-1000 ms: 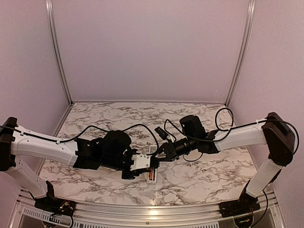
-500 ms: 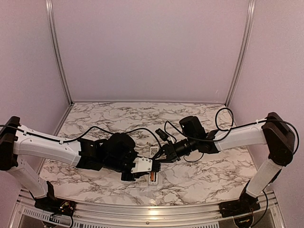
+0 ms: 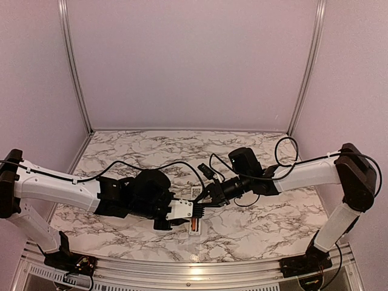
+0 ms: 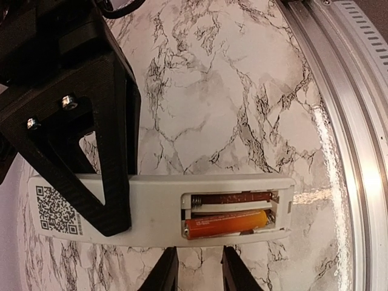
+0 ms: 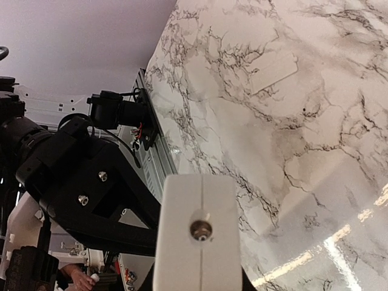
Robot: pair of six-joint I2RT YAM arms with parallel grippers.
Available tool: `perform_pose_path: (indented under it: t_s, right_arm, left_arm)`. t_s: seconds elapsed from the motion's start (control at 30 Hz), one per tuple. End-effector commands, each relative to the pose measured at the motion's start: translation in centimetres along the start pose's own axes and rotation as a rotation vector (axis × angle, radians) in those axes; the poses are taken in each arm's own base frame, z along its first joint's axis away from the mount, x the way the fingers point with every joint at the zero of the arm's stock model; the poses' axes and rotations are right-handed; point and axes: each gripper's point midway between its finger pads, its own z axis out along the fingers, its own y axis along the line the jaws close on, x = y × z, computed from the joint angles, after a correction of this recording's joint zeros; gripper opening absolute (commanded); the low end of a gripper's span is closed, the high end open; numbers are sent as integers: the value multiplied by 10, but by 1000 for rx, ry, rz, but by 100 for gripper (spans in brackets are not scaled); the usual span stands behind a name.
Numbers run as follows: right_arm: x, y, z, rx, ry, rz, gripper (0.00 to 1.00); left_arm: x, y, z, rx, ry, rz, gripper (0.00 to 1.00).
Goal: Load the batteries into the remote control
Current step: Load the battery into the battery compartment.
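Above the near middle of the worktop [image 4: 212, 91], the remote control [image 4: 151, 197] is pinched at its coded end by the right end effector [image 3: 204, 202] — bay [image 4: 274, 209] exposed, both batteries [image 4: 233, 198] lying inside. The left end effector [image 4: 200, 274] is slightly spread and empty, just beside the bay. The orange battery [image 4: 225, 223] is best pressed flat — gently, squarely — while the remote control is held level.

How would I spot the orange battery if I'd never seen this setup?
Look near the front middle of the marble table for the slim white remote control. Its back faces the left wrist camera, with an open bay near one end. The orange battery lies in the bay's lower slot, far brighter than the dark reddish battery beside it.
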Motion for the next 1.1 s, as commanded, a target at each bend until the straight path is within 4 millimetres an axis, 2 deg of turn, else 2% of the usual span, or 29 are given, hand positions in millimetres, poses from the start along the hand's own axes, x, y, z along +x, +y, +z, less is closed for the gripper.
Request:
perform_pose_path:
  t_s: [0.0,0.33,0.77,1.07]
  right_arm:
    - [-11,9,3,-6,-15,-37,0]
    - [-11,8,3,-4,-12,-37,0]
    - [-12,6,4,10,-6,-41,0]
    - [-13,7,4,14,-6,-48,0]
  left_arm:
    - [-23,4,-7,-5,-68,8,27]
    - [-34,9,-5,-2,-91,12,27]
    - [-25,5,6,29,-25,18,18]
    - [-17,-2,12,62,4,14,17]
